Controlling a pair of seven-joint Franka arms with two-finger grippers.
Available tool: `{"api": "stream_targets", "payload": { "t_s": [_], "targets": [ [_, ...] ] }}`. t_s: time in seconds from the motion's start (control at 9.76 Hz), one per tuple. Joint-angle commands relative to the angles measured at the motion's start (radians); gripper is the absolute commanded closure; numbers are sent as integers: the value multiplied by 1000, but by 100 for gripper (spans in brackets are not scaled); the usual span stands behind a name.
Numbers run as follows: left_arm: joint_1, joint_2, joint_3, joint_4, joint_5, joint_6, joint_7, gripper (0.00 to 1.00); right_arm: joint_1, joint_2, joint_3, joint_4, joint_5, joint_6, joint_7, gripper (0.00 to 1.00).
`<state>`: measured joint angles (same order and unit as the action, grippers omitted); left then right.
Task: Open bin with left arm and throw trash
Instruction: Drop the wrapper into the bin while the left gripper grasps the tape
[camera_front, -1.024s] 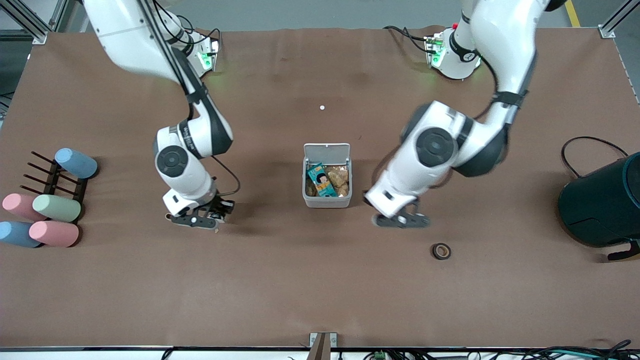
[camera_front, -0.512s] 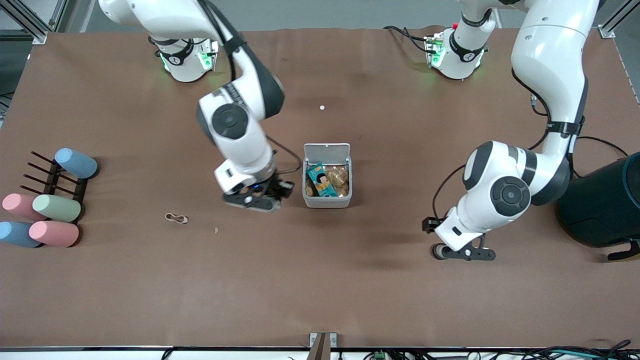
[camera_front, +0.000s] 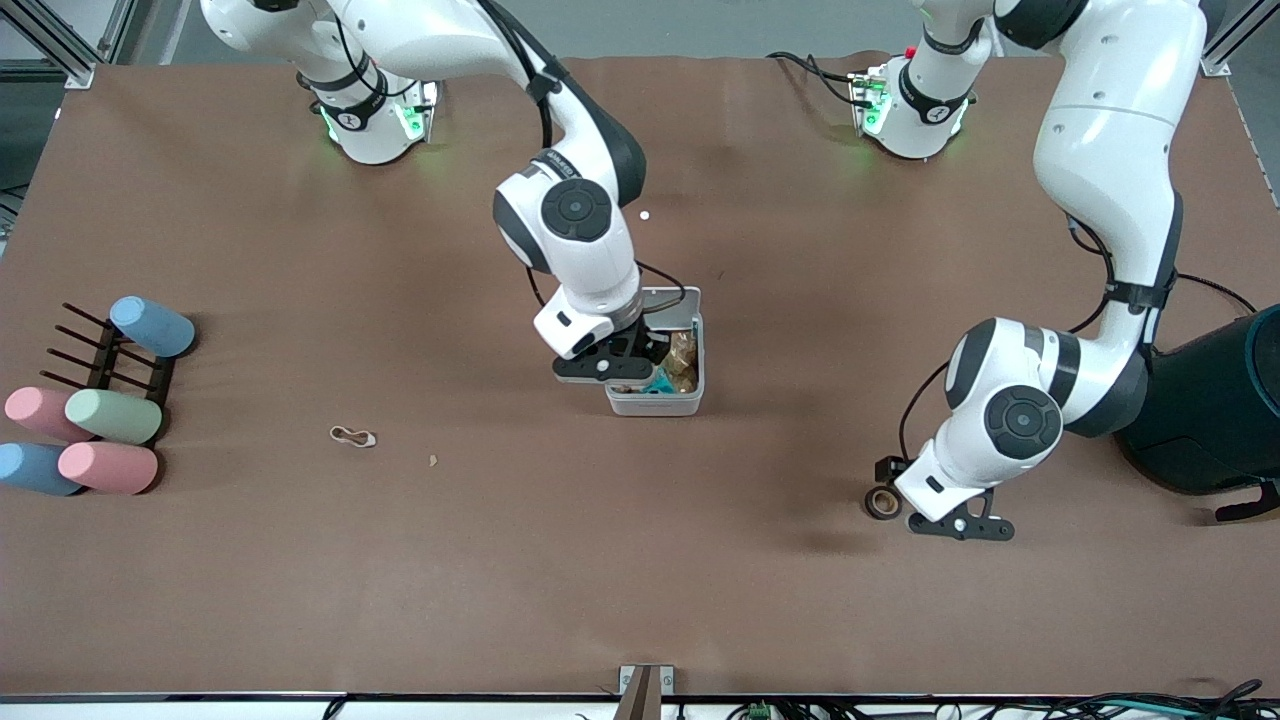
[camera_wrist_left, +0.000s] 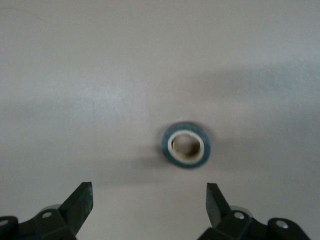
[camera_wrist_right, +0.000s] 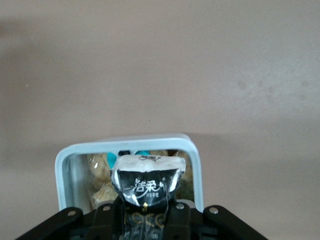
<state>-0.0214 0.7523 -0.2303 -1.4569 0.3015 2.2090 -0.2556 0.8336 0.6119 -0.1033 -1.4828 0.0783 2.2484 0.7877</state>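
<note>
The white-grey bin (camera_front: 655, 405) stands mid-table with its lid (camera_front: 672, 302) open; a teal pack and tan scraps lie inside. My right gripper (camera_front: 612, 368) is over the bin, shut on the dark printed wrapper (camera_wrist_right: 145, 182), held above the bin's rim (camera_wrist_right: 125, 142); in the right wrist view the gripper (camera_wrist_right: 145, 218) clamps the wrapper's lower part. My left gripper (camera_front: 960, 525) is low and open beside the black tape roll (camera_front: 882, 502). In the left wrist view the roll (camera_wrist_left: 186, 145) lies ahead of the open gripper (camera_wrist_left: 148, 192). The tan rubber band (camera_front: 352, 436) lies toward the right arm's end.
Several pastel cups (camera_front: 110, 415) lie at a dark rack (camera_front: 100, 350) at the right arm's end. A large dark teal cylinder (camera_front: 1210, 410) stands at the left arm's end. A small crumb (camera_front: 433, 460) lies near the rubber band.
My right gripper moved from near the rubber band to over the bin. My left gripper moved from beside the bin to beside the tape roll.
</note>
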Motion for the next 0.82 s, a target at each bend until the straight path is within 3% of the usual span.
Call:
{"api": "stream_targets", "payload": {
  "t_s": [0.0, 0.2, 0.31, 0.51, 0.61, 0.72],
  "targets": [
    [0, 39, -9, 1, -2, 81, -10, 0, 16, 14, -7, 13, 12, -12, 2, 95],
    [-8, 61, -11, 1, -21, 144, -8, 0, 25, 28, -7, 12, 12, -15, 2, 92],
    [-11, 73, -12, 1, -21, 158, -8, 0, 27, 32, -7, 12, 12, -18, -1, 86],
    [-9, 93, -12, -5, -21, 178, -1, 0, 28, 32, -7, 6, 12, -20, -2, 56],
    [-8, 104, -12, -10, -21, 179, -1, 0, 28, 31, -7, 6, 12, -20, -1, 23],
    [-6, 107, -12, -22, -21, 201, -1, 0, 19, 29, -7, 7, 12, -18, 1, 15]
  ]
}}
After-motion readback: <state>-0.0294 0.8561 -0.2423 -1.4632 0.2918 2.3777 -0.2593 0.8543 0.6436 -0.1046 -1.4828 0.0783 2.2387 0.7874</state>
